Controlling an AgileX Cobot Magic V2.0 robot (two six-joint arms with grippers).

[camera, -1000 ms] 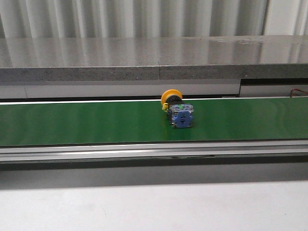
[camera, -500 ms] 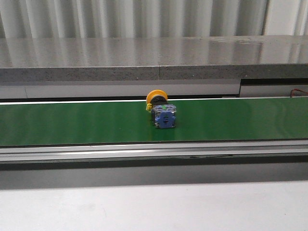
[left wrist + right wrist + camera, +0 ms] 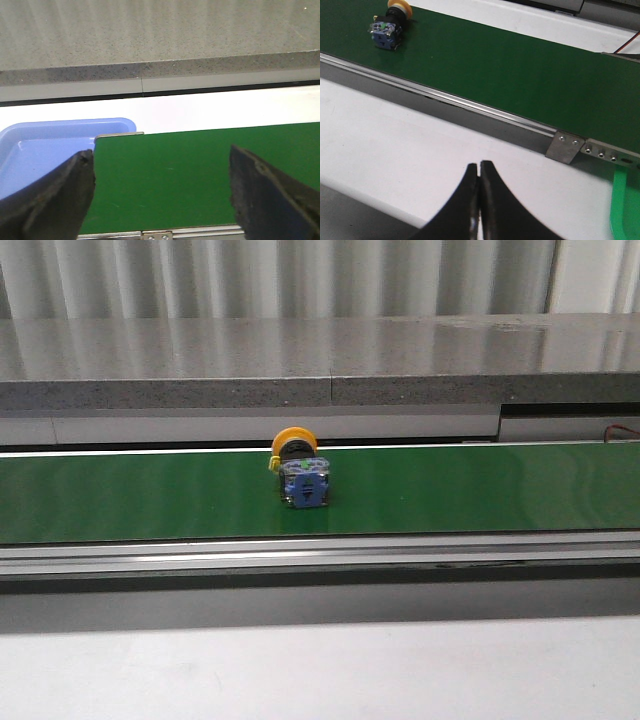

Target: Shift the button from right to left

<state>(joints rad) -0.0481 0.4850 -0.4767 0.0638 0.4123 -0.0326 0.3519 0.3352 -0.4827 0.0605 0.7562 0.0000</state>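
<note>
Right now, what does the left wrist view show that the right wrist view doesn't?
Only the left wrist view shows a blue bin at the end of the green belt, seen past the open left pincer; the button is not in this view. Only the right wrist view shows the button lying on the belt, a metal bracket on the belt's rail, and the shut right pincer over the white tabletop. Both show the green belt, and neither pincer holds anything.
</note>
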